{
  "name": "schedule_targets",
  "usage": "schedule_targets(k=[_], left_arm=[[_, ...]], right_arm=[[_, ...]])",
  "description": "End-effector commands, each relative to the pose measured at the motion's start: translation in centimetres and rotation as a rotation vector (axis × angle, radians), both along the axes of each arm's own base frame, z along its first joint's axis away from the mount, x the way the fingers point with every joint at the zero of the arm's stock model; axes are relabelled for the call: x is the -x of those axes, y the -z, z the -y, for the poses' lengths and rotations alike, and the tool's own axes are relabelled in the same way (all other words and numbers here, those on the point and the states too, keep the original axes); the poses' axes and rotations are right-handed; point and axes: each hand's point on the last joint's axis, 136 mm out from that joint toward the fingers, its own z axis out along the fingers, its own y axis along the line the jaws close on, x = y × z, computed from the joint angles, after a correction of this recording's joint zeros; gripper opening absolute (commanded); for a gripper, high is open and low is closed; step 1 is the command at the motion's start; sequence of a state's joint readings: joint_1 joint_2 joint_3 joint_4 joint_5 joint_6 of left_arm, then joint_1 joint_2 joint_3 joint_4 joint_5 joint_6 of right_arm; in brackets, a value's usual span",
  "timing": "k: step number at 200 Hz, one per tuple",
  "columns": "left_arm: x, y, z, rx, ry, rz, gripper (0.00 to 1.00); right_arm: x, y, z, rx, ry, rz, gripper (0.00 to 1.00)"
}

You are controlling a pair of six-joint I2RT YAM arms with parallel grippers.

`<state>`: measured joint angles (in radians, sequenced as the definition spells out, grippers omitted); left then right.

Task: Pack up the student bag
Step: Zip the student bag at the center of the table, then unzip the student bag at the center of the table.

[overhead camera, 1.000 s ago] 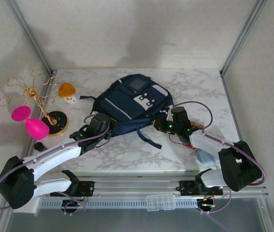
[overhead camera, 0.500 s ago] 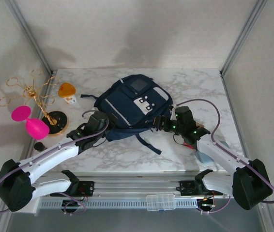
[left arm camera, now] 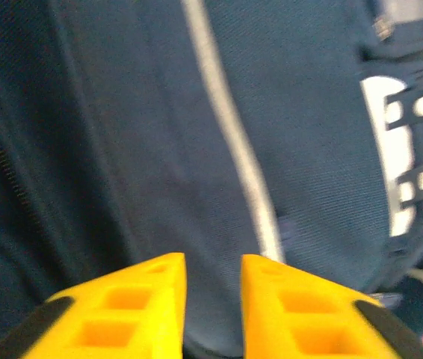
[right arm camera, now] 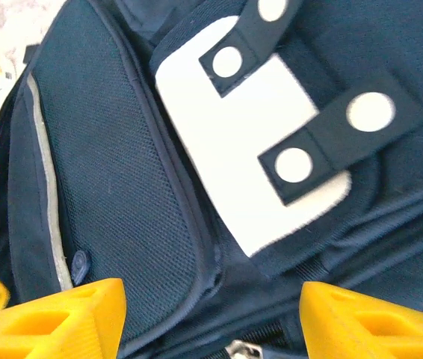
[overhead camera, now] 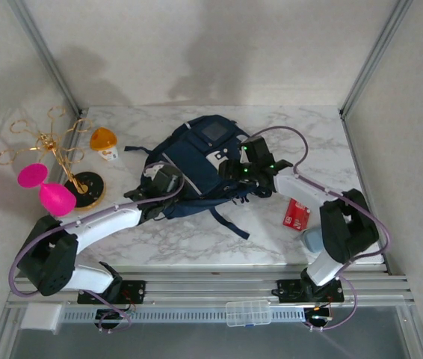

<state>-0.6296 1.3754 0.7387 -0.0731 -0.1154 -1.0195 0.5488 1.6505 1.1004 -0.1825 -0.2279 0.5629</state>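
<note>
While the student bag (overhead camera: 196, 161) lies on the desk (overhead camera: 312, 138), the left end effector (left arm camera: 213, 265) is narrowly parted over it, the right end effector (right arm camera: 211, 292) spread wide over its white patch (right arm camera: 249, 149).

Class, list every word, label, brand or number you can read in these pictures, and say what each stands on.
No text reads clearly in any view.
student bag: its white patch carries only dark tabs with pale dots, no letters.
red packet: pale markings, too small to read.
orange-topped item: white label, too small to read.
</note>
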Motion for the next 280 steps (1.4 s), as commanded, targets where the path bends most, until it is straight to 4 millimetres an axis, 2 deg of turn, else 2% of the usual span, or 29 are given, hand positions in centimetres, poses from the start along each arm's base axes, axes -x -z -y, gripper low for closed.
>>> schedule_targets(k=[1, 30, 55, 70, 87, 99, 124, 136, 149, 162, 180, 199, 227, 244, 258, 267, 280], left_arm=[[1.9, 2.6, -0.9, -0.006, -0.009, -0.049, 0.16], [3.4, 4.7, -1.6, -0.008, -0.009, -0.081, 0.14], [3.9, 5.5, -2.4, -0.043, -0.017, -0.094, 0.11], [4.0, 5.8, -2.7, -0.054, -0.022, -0.1, 0.1], [4.2, 6.2, -3.1, -0.069, -0.033, -0.108, 0.1], [4.3, 6.4, -3.5, -0.08, -0.045, -0.111, 0.1], [4.5, 6.9, -3.9, -0.102, -0.041, -0.126, 0.11], [4.4, 7.0, -4.2, -0.118, -0.046, -0.125, 0.11], [4.2, 7.2, -4.7, -0.138, -0.057, -0.122, 0.11], [3.6, 7.4, -5.1, -0.148, -0.057, -0.127, 0.11], [2.4, 6.8, -4.8, -0.16, -0.038, -0.093, 0.1], [0.8, 6.0, -4.6, -0.181, -0.036, -0.058, 0.09], [-2.2, 3.8, -4.6, -0.18, -0.031, 0.02, 0.09], [-3.9, 2.5, -5.5, -0.199, -0.028, 0.046, 0.1], [-5.0, 1.6, -6.5, -0.225, -0.057, 0.065, 0.1], [-5.9, 0.6, -6.2, -0.208, -0.04, 0.102, 0.1], [-7.1, -0.2, -5.6, -0.193, -0.013, 0.136, 0.11]], right_arm=[[0.3, -0.1, -1.9, 0.001, -0.079, -0.009, 0.63], [-0.1, 1.4, -4.0, 0.026, -0.137, -0.047, 0.54], [-0.3, 2.2, -5.1, 0.052, -0.169, -0.043, 0.47], [-0.8, 2.9, -5.0, 0.096, -0.159, -0.057, 0.47], [-1.7, 4.3, -3.6, 0.204, -0.119, -0.068, 0.5], [-1.8, 4.6, -3.0, 0.237, -0.11, -0.058, 0.52], [-0.7, 5.5, -4.1, 0.198, -0.175, -0.099, 0.55], [0.0, 5.7, -4.9, 0.166, -0.219, -0.118, 0.49], [0.8, 5.1, -6.5, 0.074, -0.296, -0.116, 0.42], [0.7, 4.7, -6.7, 0.066, -0.293, -0.118, 0.33], [0.1, 3.0, -6.8, 0.047, -0.28, -0.077, 0.17], [-0.2, 0.3, -8.0, -0.043, -0.299, -0.021, 0.0], [-0.9, -3.8, -8.5, -0.194, -0.277, 0.008, 0.0], [-1.8, -7.6, -7.5, -0.324, -0.211, 0.038, 0.0], [-2.2, -9.8, -6.1, -0.41, -0.147, 0.066, 0.0], [-2.1, -11.4, -5.7, -0.46, -0.129, 0.097, 0.0], [-1.9, -12.5, -5.2, -0.496, -0.106, 0.107, 0.0]])
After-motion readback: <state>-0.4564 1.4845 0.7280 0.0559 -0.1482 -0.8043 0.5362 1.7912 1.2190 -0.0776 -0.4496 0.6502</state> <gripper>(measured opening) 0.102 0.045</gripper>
